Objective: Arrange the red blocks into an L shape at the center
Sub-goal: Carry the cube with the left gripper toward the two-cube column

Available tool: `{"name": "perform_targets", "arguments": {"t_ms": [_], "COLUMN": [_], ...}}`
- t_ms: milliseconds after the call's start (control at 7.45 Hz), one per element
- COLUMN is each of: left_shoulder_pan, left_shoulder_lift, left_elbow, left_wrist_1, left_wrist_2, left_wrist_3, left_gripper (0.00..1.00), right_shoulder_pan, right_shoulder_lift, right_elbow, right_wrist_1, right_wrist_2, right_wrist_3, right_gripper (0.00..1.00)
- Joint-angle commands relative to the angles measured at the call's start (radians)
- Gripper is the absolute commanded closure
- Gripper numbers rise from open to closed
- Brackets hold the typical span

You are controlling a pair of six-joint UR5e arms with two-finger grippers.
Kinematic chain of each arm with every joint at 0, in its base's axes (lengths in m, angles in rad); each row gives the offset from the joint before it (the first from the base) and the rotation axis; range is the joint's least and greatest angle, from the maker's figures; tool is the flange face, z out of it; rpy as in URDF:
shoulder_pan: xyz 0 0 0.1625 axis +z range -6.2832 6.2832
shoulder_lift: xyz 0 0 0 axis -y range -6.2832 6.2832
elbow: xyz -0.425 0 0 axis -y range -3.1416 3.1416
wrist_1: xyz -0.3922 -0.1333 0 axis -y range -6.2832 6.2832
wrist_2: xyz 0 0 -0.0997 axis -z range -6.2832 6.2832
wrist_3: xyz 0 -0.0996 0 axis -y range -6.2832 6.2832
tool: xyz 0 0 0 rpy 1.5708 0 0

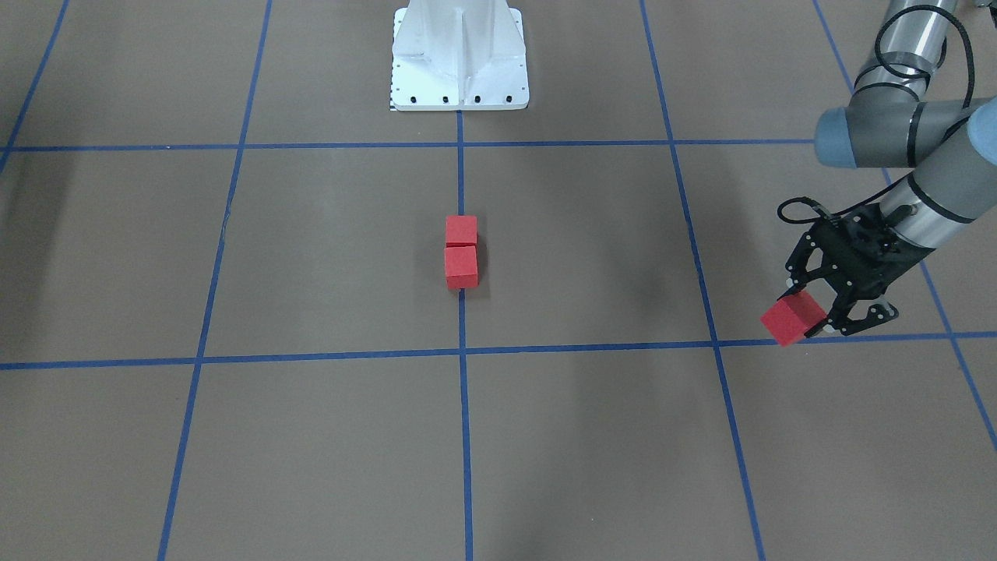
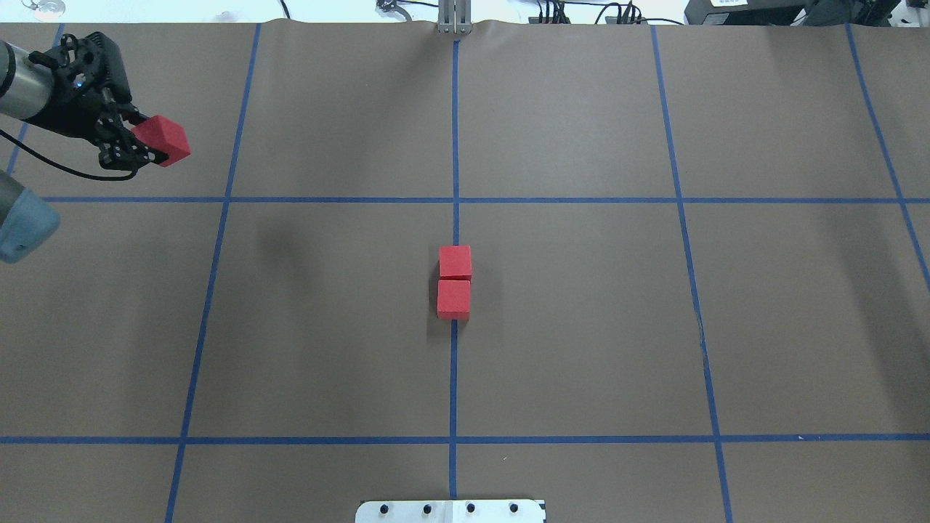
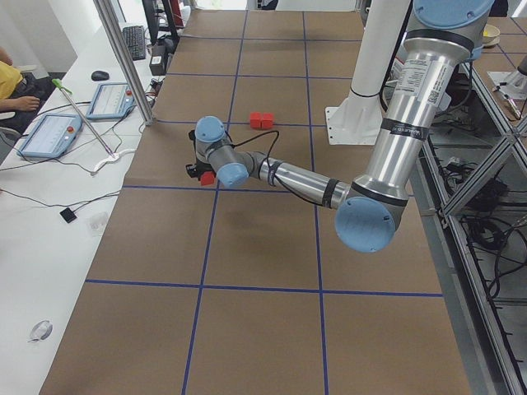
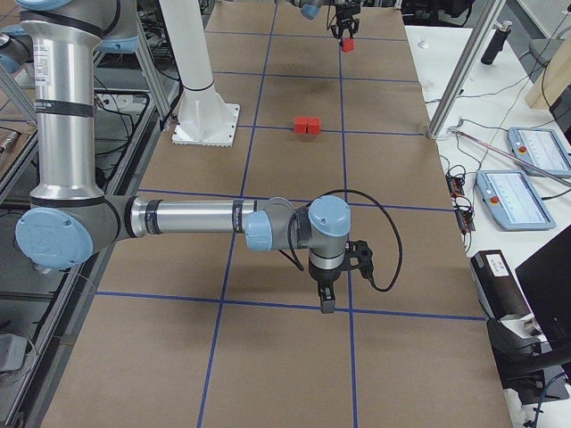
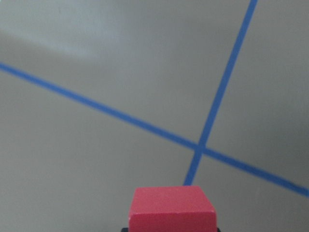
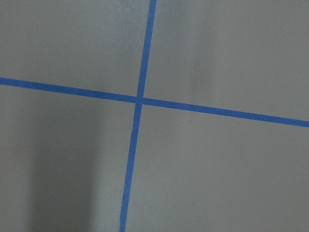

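Two red blocks (image 2: 455, 261) (image 2: 453, 299) lie touching in a short row on the blue tape line at the center (image 2: 453, 349); they also show in the front view (image 1: 461, 231) (image 1: 461, 266). My left gripper (image 2: 149, 142) is shut on the third red block (image 2: 163, 140) and holds it above the floor in the far left square, also seen in the front view (image 1: 793, 318) and the left wrist view (image 5: 173, 209). My right gripper (image 4: 323, 299) shows only in the exterior right view, and it is open.
The white robot base (image 1: 459, 58) stands on the centre line at the robot's side. The brown floor carries a blue tape grid (image 2: 465, 200). Desks with tablets (image 4: 522, 169) line the far side of the table.
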State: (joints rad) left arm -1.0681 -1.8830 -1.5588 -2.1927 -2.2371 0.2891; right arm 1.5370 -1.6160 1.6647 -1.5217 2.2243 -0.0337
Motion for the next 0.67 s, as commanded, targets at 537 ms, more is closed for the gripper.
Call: {"name": "perform_targets", "arguments": {"t_ms": [537], "left_shoulder_pan": [0.307], "left_shoulder_lift": [-0.152], "left_elbow": [-0.032], "left_wrist_1": [0.030], "left_wrist_2": [0.244], "left_wrist_3": [-0.100], "left_gripper": [1.00], "right_shoulder_pan": [0.000], "right_shoulder_lift": [0.001], "right_elbow": [0.000], "right_wrist_1": [0.000], "right_wrist_2": [0.000], "right_wrist_3": [0.000], "right_gripper": [0.01]}}
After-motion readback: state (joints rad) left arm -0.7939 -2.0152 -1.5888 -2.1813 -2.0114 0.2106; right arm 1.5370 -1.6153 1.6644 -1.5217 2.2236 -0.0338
